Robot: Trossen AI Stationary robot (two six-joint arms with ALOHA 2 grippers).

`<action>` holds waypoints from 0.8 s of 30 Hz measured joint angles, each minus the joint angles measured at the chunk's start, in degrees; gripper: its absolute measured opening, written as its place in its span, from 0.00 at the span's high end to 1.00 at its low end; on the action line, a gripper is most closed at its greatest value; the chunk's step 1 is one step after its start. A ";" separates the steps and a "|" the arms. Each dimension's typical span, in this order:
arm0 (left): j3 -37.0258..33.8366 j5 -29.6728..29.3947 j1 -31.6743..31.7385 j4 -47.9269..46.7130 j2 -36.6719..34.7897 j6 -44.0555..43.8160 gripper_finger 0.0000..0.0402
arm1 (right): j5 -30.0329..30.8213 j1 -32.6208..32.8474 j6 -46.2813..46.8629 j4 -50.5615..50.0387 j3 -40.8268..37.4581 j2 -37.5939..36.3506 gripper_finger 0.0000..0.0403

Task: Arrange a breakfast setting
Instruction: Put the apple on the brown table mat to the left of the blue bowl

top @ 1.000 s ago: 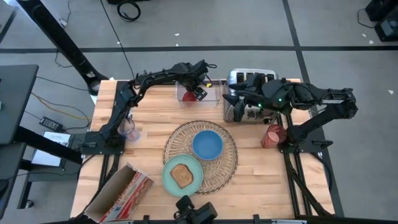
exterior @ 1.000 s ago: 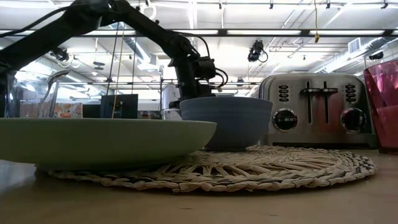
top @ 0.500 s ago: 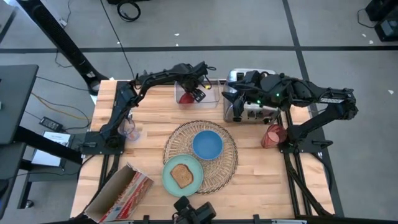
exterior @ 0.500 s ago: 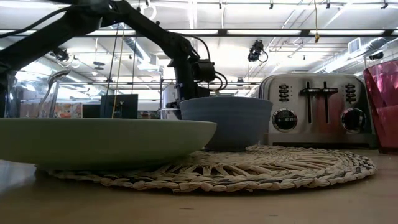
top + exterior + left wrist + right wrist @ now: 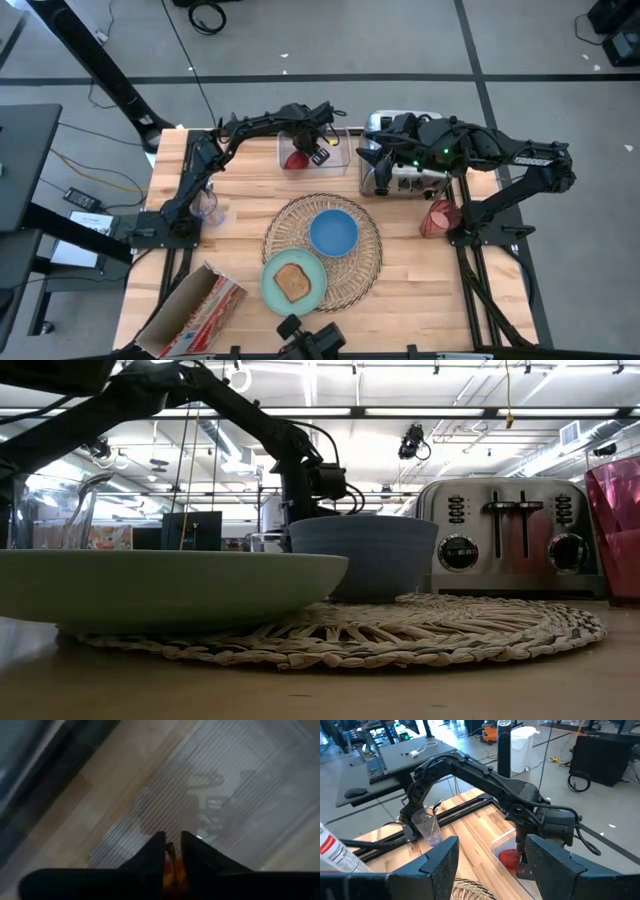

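Note:
At the table's far edge stands the clear bin (image 5: 338,148), and in it lies the red apple (image 5: 296,158). My left gripper (image 5: 170,842) reaches down into the bin and is closing on the apple (image 5: 509,857). My right gripper (image 5: 492,840) hangs open over the toaster (image 5: 405,175) with nothing between its fingers. The blue bowl (image 5: 333,232) sits on the wicker placemat (image 5: 365,262). The mint-green plate (image 5: 272,288) lies on the mat's near edge and carries the toast (image 5: 293,283). The pink cup (image 5: 437,218) stands at the right. My left gripper closes on the apple with its two fingers. The fingers come from above and point down into the bin. They hide most of the apple, so which part they are on does not show.
The chrome toaster (image 5: 510,535) stands at the far right, just beside the bin. A clear glass (image 5: 208,208) stands near the left edge. At the near left corner lies a cardboard box (image 5: 190,312). Bare wood shows between the placemat and the bin.
My right gripper has held still over the toaster. My left gripper has sunk a little lower into the bin at the apple.

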 joint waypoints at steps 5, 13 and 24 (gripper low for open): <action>0.02 -0.01 0.69 -0.08 0.00 0.01 0.98 | -0.56 0.00 -2.31 0.00 0.00 0.00 0.42; 10.81 0.20 0.87 -7.87 0.07 0.91 0.99 | -0.45 -0.68 -6.83 0.10 0.00 -0.63 0.42; 20.52 -0.32 -1.00 -18.57 -6.89 -0.24 0.99 | -0.41 -1.55 -9.52 -0.58 0.00 -3.36 0.42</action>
